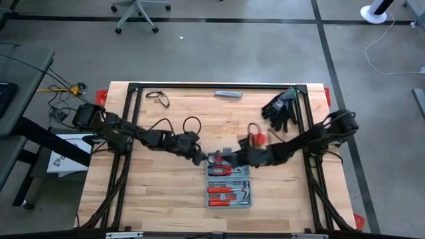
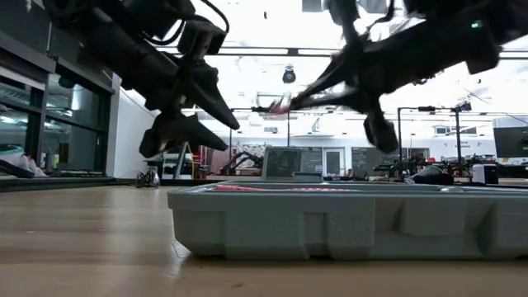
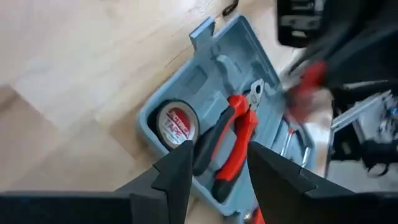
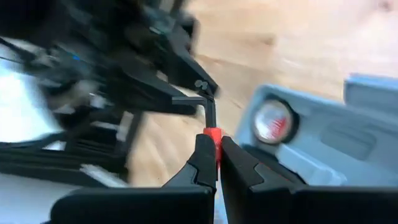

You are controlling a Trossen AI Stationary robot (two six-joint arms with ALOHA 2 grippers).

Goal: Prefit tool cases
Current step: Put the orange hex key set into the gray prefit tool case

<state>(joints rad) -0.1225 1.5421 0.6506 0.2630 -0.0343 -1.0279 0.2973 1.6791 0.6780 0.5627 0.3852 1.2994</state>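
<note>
Wood tabletop (image 1: 166, 192), concrete floor (image 1: 232, 46), office chair (image 1: 136, 12)

Grey-blue tool case (image 1: 229, 186); red-and-black pliers (image 3: 231, 138); seemingly red-white tape roll (image 3: 176, 124).

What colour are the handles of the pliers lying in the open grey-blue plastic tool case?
Red and black handles on the pliers in the grey-blue plastic tool case; clearest in the left wrist view.

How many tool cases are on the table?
1. The grey-blue tool case lies open on the wooden table, toward its front middle, with tools inside. No other shows.
</note>
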